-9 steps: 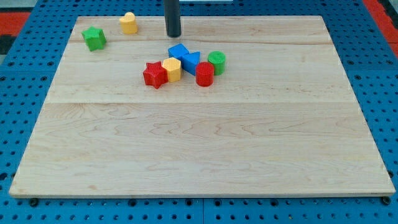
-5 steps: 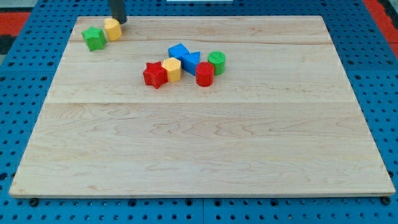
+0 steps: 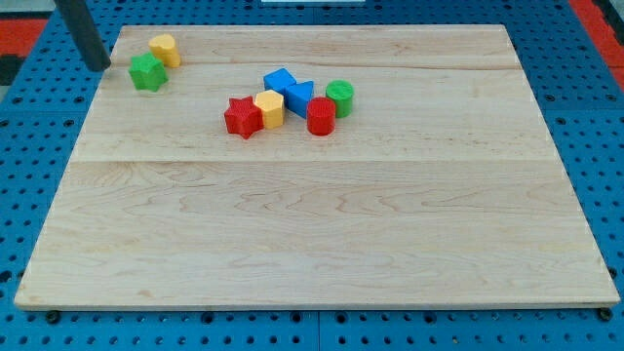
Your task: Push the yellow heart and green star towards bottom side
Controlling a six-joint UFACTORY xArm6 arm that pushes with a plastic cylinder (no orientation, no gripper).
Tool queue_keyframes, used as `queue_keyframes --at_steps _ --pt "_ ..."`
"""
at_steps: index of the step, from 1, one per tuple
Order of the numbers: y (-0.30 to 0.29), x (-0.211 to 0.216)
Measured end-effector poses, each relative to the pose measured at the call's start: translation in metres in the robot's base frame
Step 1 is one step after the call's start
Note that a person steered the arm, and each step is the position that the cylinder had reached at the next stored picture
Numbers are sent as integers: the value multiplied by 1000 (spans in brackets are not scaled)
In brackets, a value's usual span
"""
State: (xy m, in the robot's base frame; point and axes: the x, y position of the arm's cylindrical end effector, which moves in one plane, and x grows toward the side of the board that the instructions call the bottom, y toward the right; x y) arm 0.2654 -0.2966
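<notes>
The yellow heart (image 3: 164,50) lies near the board's top left corner. The green star (image 3: 147,72) sits just below and to the left of it, touching or nearly touching. My tip (image 3: 97,66) is off the board's left edge, over the blue pegboard, to the left of the green star with a small gap between them. The dark rod rises from it toward the view's top left.
A cluster sits at upper centre: red star (image 3: 242,117), yellow block (image 3: 270,108), two blue blocks (image 3: 280,81) (image 3: 299,97), red cylinder (image 3: 321,115), green cylinder (image 3: 339,97). The wooden board (image 3: 312,224) lies on blue pegboard.
My tip swept left from top centre, past the board's top left corner, and off its left edge. The yellow heart was pushed left and down, next to the green star, which shifted slightly.
</notes>
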Motion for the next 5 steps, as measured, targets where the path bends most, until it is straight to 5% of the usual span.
queue_keyframes --at_steps 2,5 --pt "76 -69" --pt "89 -16"
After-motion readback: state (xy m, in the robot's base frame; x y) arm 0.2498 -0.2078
